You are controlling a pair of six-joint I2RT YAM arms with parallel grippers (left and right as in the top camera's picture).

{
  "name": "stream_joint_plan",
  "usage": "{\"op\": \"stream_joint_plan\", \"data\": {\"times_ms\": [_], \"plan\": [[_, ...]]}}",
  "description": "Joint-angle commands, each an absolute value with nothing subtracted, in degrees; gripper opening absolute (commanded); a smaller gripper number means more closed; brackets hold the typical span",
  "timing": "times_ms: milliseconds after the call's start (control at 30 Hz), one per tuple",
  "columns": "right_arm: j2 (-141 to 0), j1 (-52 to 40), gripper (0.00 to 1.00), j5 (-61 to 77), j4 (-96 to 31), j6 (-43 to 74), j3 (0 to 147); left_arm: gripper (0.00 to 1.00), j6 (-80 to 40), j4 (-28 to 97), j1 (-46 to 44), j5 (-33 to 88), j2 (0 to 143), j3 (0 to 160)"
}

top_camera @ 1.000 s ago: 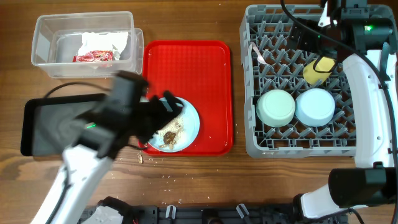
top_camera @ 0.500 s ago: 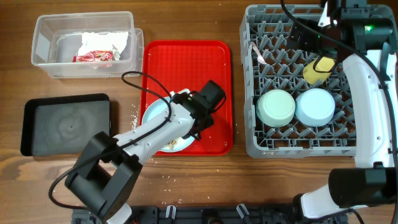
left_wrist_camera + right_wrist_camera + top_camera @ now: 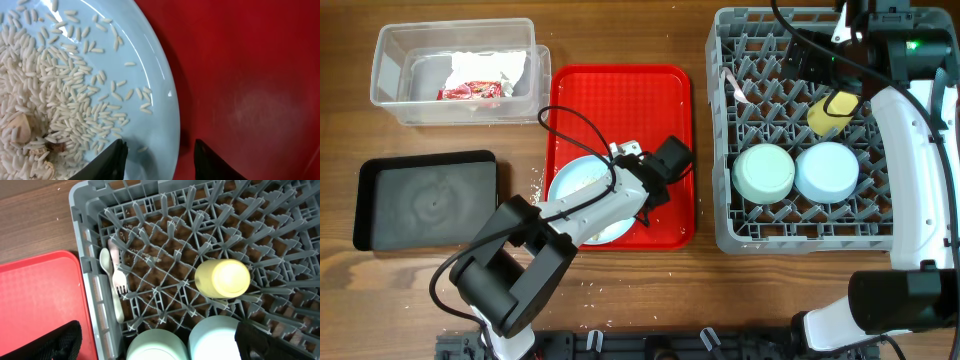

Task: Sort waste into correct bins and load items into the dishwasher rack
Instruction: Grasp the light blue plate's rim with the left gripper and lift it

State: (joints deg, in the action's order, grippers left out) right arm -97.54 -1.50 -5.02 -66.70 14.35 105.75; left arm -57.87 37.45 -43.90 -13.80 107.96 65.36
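Note:
The light blue plate lies on the red serving tray with white rice and brown scraps on it. My left gripper straddles the plate's right rim, one finger over the plate and one over the tray, with gaps on both sides, so it is open. My right gripper hangs wide open above the dishwasher rack. The rack holds a pale green bowl, a light blue bowl, a yellow-green cup and a white fork.
The clear tub at the back left holds a crumpled napkin and a red wrapper. A black tray lies at the left. A few crumbs lie on the wood near the serving tray's front corner.
My left arm swung from the plate's left side across to its right rim, and its jaws have narrowed around that rim. The right arm has not moved.

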Motion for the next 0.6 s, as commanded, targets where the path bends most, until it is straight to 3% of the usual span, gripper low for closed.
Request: {"op": "stream_joint_plan", "data": {"times_ms": [0,100,233,567], "plan": [[-98.04,-1.43,1.00,-5.96,-66.52,15.18,105.62,0.38,-57.23,37.89,-44.05,-14.55,110.50,64.93],[-98.04,-1.43,1.00,-5.96,-66.52,15.18,105.62,0.19,-57.21,37.93,-44.05,-14.46,110.48,64.93],[-98.04,-1.43,1.00,-5.96,-66.52,15.16,105.62,0.04,-57.21,40.14,-44.05,-14.96,109.89,66.06],[-98.04,-1.43,1.00,-5.98,-66.52,15.18,105.62,0.04,-57.19,51.13,-44.14,-19.29,109.49,74.17]]}}
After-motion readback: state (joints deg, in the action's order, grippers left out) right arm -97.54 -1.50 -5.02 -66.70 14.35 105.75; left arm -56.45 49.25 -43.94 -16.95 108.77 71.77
